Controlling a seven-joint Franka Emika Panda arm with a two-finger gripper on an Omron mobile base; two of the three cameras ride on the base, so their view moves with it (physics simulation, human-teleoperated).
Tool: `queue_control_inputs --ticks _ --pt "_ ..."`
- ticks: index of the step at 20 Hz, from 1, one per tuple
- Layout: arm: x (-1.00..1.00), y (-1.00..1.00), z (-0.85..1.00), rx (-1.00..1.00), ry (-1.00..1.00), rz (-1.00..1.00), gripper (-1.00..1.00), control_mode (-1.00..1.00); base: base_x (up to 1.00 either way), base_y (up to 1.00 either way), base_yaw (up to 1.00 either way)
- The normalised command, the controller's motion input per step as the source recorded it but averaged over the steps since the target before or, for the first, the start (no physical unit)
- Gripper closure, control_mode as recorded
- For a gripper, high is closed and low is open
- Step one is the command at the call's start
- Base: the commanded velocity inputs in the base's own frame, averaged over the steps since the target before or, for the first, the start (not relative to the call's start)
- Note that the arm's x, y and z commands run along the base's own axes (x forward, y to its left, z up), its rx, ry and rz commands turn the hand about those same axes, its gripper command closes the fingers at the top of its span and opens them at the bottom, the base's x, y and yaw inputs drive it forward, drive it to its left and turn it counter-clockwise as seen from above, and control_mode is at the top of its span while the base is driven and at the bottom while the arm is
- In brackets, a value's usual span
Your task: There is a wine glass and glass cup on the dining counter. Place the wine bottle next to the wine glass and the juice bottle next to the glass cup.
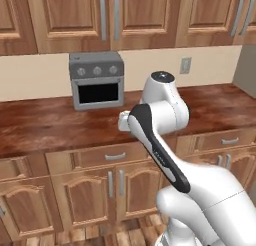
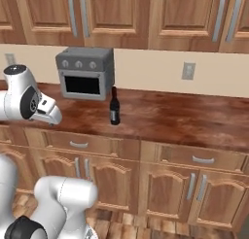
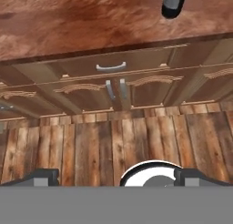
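The wine bottle [image 2: 114,107], slim and dark with a red top and a pale label, stands upright on the narrow wood counter [image 2: 170,119], just right of the toaster oven. Its lower body [image 3: 173,2] shows at the top edge of the hand view. My gripper [image 3: 118,177] is open and empty, its two dark fingertips [image 3: 42,176] far apart. It hangs in front of the counter's edge, left of the bottle and well short of it, and looks down at the floor. The wine glass, glass cup, juice bottle and dining counter are out of view.
A grey toaster oven [image 1: 96,80] sits at the back of the counter against the wall. Drawers and cabinet doors [image 3: 113,89] run below the counter, upper cabinets [image 2: 121,14] hang above, and plank flooring [image 3: 104,145] lies underneath. My own arm [image 1: 157,140] blocks the middle of the left base view.
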Motion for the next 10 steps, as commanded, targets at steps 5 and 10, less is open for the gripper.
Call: queue_control_inputs --ticks 5,10 --pt "0.0 0.0 0.0 0.0 0.0 0.0 -1.0 1.0 0.54 -0.46 0.15" --pt "0.0 0.0 0.0 0.0 0.0 0.0 -1.0 1.0 0.61 -0.32 0.04"
